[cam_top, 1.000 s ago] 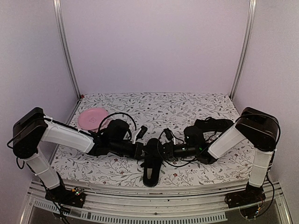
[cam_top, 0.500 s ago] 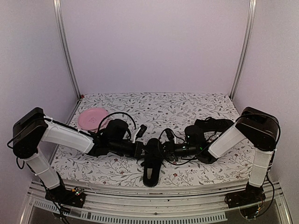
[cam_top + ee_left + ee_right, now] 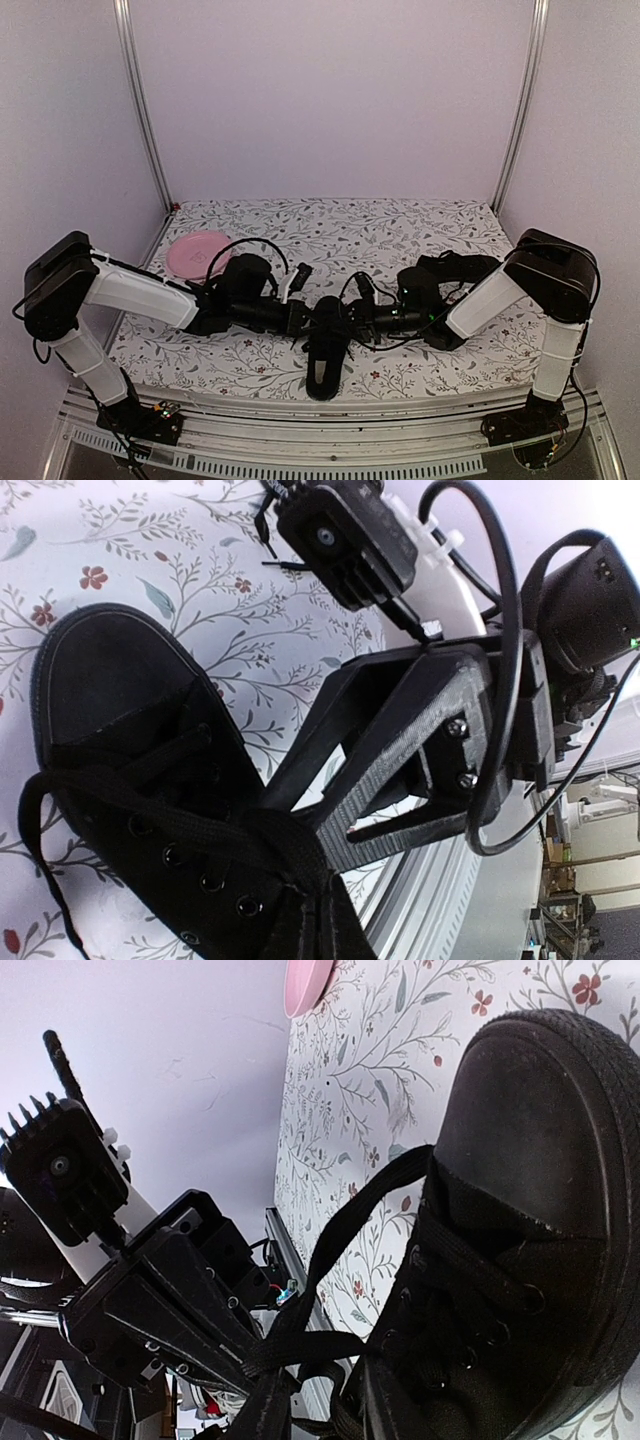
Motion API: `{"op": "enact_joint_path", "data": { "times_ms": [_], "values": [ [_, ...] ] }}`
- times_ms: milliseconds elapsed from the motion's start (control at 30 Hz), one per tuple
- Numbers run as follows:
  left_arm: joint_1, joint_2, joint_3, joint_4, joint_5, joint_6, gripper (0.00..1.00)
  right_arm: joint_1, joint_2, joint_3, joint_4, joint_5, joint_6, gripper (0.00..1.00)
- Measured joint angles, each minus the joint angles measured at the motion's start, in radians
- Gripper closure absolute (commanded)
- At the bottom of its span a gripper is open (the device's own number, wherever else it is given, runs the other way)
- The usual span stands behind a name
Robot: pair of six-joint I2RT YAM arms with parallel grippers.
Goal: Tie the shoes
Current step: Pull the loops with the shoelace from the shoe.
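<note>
One black shoe [image 3: 325,352] lies at the table's front centre, toe toward the far edge. It fills the left of the left wrist view [image 3: 120,730] and the right of the right wrist view [image 3: 530,1210]. My left gripper [image 3: 305,318] [image 3: 325,920] is shut on a black lace [image 3: 200,830] at the eyelets. My right gripper [image 3: 362,318] [image 3: 325,1410] faces it across the shoe, jaws a little apart, with a lace loop [image 3: 360,1200] between its fingers [image 3: 400,770]. The other shoe [image 3: 455,265] lies at the back right, partly behind the right arm.
A pink plate [image 3: 197,252] [image 3: 305,985] sits at the back left on the flowered tablecloth [image 3: 350,225]. The table's metal front rail [image 3: 330,440] runs just beyond the shoe's heel. Cables loop above both wrists.
Both grippers have barely moved over the shoe. The shoe has stayed where it was, and both grips look unchanged.
</note>
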Motion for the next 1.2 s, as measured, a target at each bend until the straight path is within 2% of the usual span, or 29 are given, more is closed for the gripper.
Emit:
{"op": "enact_joint_path", "data": {
  "times_ms": [267,467,667,800,867,1033,1200],
  "values": [
    [0.000,-0.002,-0.006,0.010,-0.002,-0.001,1.00,0.000,0.006,0.000,0.010,-0.001,0.027,0.73],
    [0.007,-0.010,-0.041,0.039,0.008,-0.008,1.00,0.000,-0.002,-0.002,0.013,0.010,0.031,0.78],
    [0.023,-0.018,-0.077,0.040,0.024,-0.022,0.81,0.000,-0.092,-0.004,-0.079,0.061,-0.051,0.67],
    [0.040,-0.055,-0.078,0.017,0.014,-0.021,0.62,0.000,-0.177,-0.007,-0.198,0.101,-0.158,0.65],
    [0.045,-0.081,-0.077,0.001,0.000,-0.013,0.57,0.002,-0.215,-0.007,-0.262,0.124,-0.217,0.64],
    [0.049,-0.110,-0.048,-0.096,-0.046,0.007,0.53,0.014,-0.274,-0.007,-0.398,0.188,-0.325,0.61],
    [0.037,-0.103,0.026,-0.236,-0.098,0.033,0.52,0.044,-0.280,-0.007,-0.478,0.240,-0.376,0.52]
  ]
}}
